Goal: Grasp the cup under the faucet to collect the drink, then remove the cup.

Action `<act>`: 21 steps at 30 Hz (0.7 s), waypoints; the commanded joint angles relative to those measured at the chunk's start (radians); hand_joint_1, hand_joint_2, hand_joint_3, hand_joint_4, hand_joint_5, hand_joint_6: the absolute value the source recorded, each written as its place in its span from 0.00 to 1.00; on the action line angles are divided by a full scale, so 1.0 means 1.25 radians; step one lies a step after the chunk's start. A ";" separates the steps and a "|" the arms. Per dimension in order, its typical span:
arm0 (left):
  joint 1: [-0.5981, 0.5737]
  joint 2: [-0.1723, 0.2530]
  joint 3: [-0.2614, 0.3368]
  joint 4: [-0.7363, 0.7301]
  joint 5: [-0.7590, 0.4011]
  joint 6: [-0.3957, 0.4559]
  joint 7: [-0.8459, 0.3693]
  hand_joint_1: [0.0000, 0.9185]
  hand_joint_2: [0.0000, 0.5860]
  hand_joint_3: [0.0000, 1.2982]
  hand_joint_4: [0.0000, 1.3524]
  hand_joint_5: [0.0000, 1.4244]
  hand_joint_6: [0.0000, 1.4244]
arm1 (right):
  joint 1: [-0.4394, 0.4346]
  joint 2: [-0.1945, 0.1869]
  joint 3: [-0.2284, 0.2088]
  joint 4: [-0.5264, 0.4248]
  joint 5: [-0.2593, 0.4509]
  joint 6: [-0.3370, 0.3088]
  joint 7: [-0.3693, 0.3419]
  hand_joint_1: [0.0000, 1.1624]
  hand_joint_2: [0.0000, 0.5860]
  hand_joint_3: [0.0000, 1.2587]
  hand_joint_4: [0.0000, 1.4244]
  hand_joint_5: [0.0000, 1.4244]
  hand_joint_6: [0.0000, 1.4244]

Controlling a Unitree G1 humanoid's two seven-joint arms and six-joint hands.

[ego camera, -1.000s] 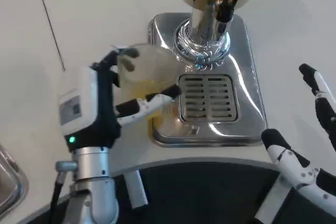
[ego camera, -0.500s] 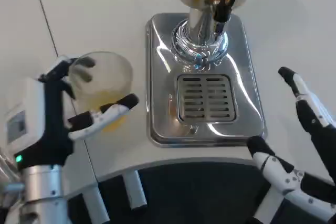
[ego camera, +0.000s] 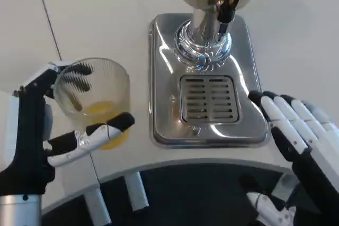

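The left hand [ego camera: 47, 136] was at the left side of the picture, with its black side toward us. Its fingers [ego camera: 74, 72] curled around the far side of the cup [ego camera: 95, 99], and its thumb [ego camera: 92, 136] pressed on the near side, so the hand held the cup. The silver left forearm [ego camera: 18, 213] showed a little at the bottom left corner. The right hand [ego camera: 302, 141] was at the lower right, holding nothing. Its fingers [ego camera: 275, 112] lay straight and close together, pointing up and to the left, with black tips
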 commanded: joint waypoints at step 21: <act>0.256 -0.044 -0.004 -0.241 -0.043 -0.227 -0.185 0.85 0.00 0.88 0.81 0.97 1.00 | 0.144 0.017 -0.070 -0.010 0.043 -0.216 -0.092 0.11 0.94 0.00 0.00 0.00 0.00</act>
